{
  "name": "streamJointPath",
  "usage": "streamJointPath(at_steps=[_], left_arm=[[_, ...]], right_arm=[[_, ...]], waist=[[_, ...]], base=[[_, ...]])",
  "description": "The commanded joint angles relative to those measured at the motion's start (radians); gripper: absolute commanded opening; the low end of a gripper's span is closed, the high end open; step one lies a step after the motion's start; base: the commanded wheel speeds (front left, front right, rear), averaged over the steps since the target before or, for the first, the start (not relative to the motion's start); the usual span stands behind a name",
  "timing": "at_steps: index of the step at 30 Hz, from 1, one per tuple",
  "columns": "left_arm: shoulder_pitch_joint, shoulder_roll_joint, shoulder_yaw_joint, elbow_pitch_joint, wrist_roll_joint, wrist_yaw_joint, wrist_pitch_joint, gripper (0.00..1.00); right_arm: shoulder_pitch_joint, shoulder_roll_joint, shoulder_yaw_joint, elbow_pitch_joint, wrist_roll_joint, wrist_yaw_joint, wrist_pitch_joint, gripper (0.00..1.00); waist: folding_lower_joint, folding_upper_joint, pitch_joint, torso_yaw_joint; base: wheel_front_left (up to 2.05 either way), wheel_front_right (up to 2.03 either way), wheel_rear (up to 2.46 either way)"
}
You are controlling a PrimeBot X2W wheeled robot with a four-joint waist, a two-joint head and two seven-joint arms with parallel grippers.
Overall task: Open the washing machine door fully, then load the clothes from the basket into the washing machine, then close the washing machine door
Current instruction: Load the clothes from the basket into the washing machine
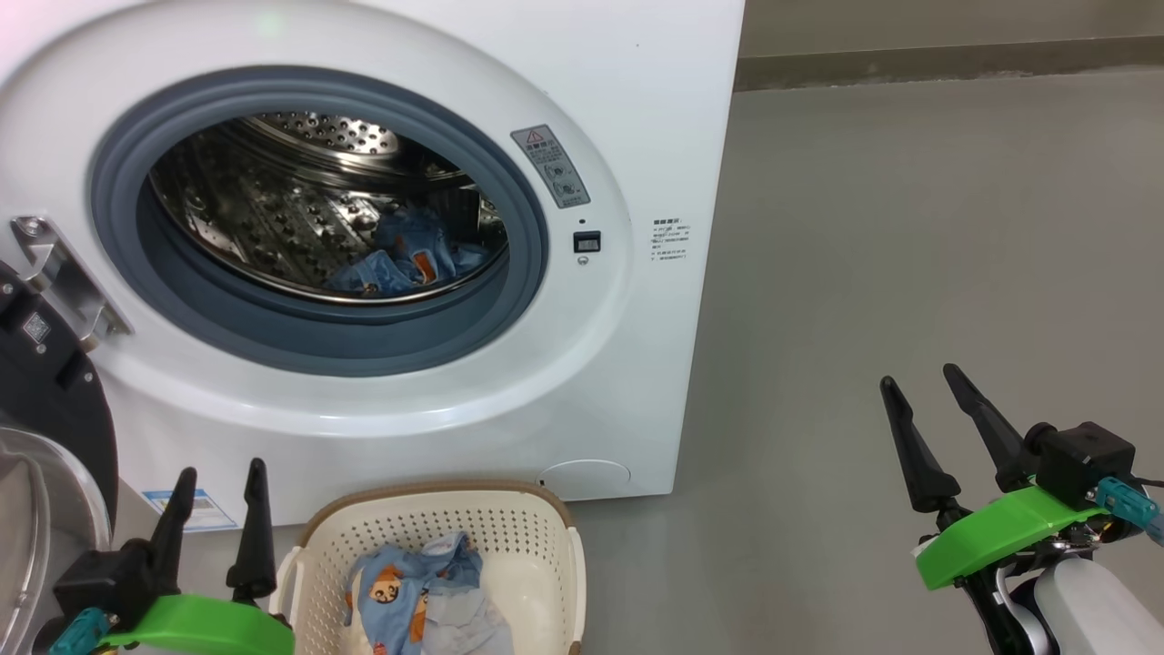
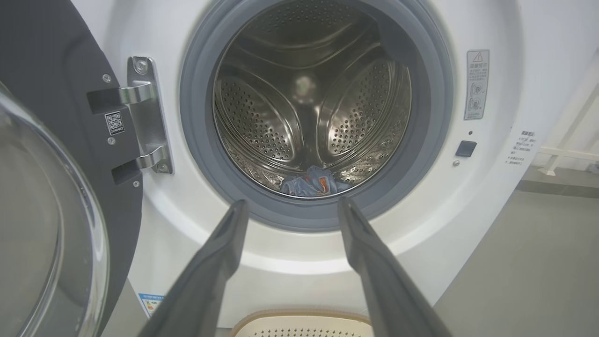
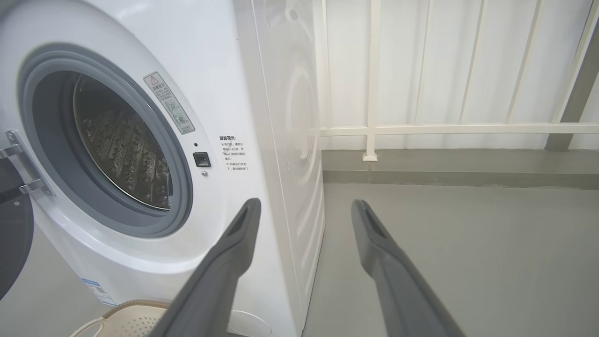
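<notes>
Nearest, the left fingers (image 1: pixel 255 528) and right fingers (image 1: pixel 912 450) stand spread and empty before the washer (image 1: pixel 637 136). Just below its opening, the perforated plastic basket (image 1: pixel 436 492) holds soft blue bear-print clothes (image 1: pixel 418 587). One garment (image 1: pixel 409 256) already lies in its dimpled steel drum (image 1: pixel 273 209). The glossy door (image 1: pixel 55 400) hangs open at the washer's left. More loading and the closing remain.

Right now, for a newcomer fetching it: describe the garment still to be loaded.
Find the big white front-loading washing machine. In the cream perforated plastic basket before it lies light blue bear-print clothing; the similar blue garment is inside the steel drum.
</notes>
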Motion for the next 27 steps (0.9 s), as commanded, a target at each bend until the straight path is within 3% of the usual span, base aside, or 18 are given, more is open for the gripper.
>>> streamJointPath(at_steps=[1,27], left_arm=[[-0.011,0.02,0.03,-0.029,-0.001,0.009,-0.006,1.0],[-0.027,0.013,0.026,-0.037,-0.002,0.007,-0.006,1.0]], right_arm=[[0.0,-0.019,0.017,-0.021,0.024,0.004,-0.008,1.0],[-0.018,-0.022,0.03,-0.021,0.029,0.004,-0.008,1.0]], waist=[[0.0,0.0,-0.001,0.0],[0.0,0.0,0.038,-0.013]], base=[[0.0,0.0,0.0],[0.0,0.0,0.0]])
